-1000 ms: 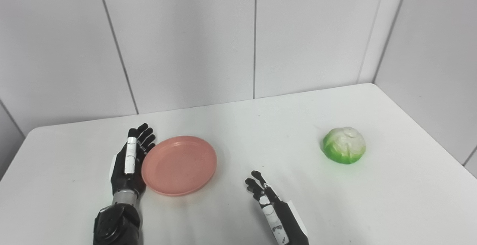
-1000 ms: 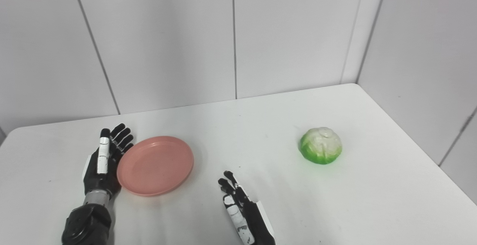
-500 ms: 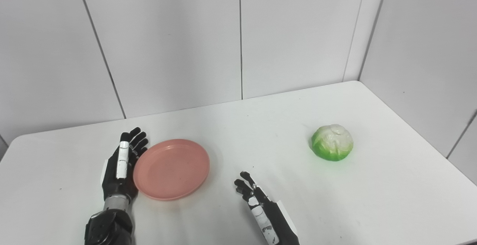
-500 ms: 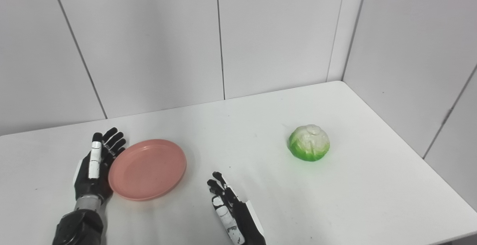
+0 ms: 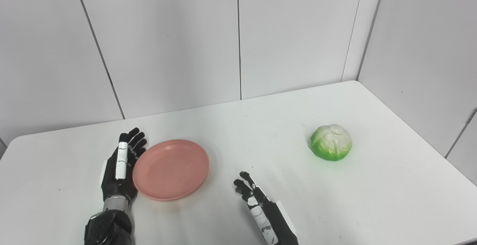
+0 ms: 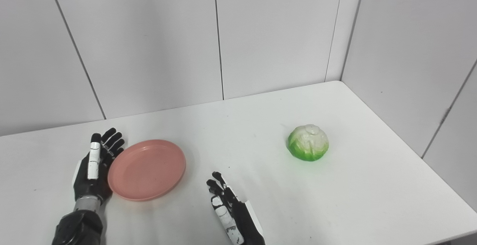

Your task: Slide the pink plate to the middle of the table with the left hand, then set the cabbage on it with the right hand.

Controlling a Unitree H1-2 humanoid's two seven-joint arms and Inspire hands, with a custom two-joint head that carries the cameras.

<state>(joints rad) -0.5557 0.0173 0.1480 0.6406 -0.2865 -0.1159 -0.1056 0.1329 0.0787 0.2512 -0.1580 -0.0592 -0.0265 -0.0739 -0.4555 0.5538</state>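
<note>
A round pink plate (image 5: 170, 169) lies on the white table (image 5: 238, 125), left of its middle. My left hand (image 5: 120, 168) stands edge-on against the plate's left rim, fingers straight and apart, holding nothing. A green and white cabbage (image 5: 331, 147) sits well to the right. My right hand (image 5: 257, 207) rests low near the front of the table, between plate and cabbage, fingers stretched out and open, touching neither.
Grey wall panels close off the back and right side of the table. The table's right edge runs just beyond the cabbage, and its front right corner (image 6: 462, 230) shows at the bottom.
The whole picture has shifted left since a second ago, so the camera moved. Hand, plate and cabbage keep the same places relative to each other.
</note>
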